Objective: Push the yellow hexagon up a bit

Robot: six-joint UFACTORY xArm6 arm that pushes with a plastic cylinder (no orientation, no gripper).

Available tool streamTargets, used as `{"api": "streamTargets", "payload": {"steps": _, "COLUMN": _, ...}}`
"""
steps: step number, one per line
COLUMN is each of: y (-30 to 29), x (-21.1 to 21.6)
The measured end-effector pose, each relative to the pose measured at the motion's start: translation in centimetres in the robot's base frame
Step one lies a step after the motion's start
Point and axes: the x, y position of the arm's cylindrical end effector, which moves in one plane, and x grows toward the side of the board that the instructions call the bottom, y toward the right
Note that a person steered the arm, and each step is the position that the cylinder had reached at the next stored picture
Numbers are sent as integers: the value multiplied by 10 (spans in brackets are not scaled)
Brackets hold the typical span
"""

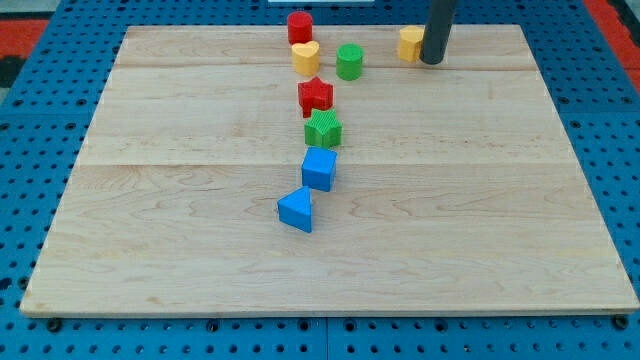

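The yellow hexagon sits near the bench's top edge, right of centre. It is squat, with no clear long axis; which way its corners point cannot be told.

My tip stands just beside the hexagon, on its right side, touching or nearly so; contact cannot be confirmed. The end effector is a plain dark rod with nothing that opens or closes, and it holds nothing.

Other blocks, placed from the hexagon:
- Green cylinder: near, to the left and slightly lower.
- Yellow heart: further left, beside the cylinder.
- Red cylinder: just above the heart, at the bench's top edge.
- Red star: left and below.
- Green block, ridged, shape unclear: just below the star.
- Blue cube: below the green block.
- Blue triangle: lowest, well apart from the hexagon, near the bench's centre.

No containers are on the bench.
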Motion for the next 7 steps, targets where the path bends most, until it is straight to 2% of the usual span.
{"api": "streamTargets", "payload": {"steps": 1, "y": -40, "x": 7}}
{"api": "streamTargets", "payload": {"steps": 4, "y": 6, "x": 3}}
{"api": "streamTargets", "payload": {"steps": 5, "y": -16, "x": 32}}
{"api": "streamTargets", "payload": {"steps": 7, "y": -28, "x": -11}}
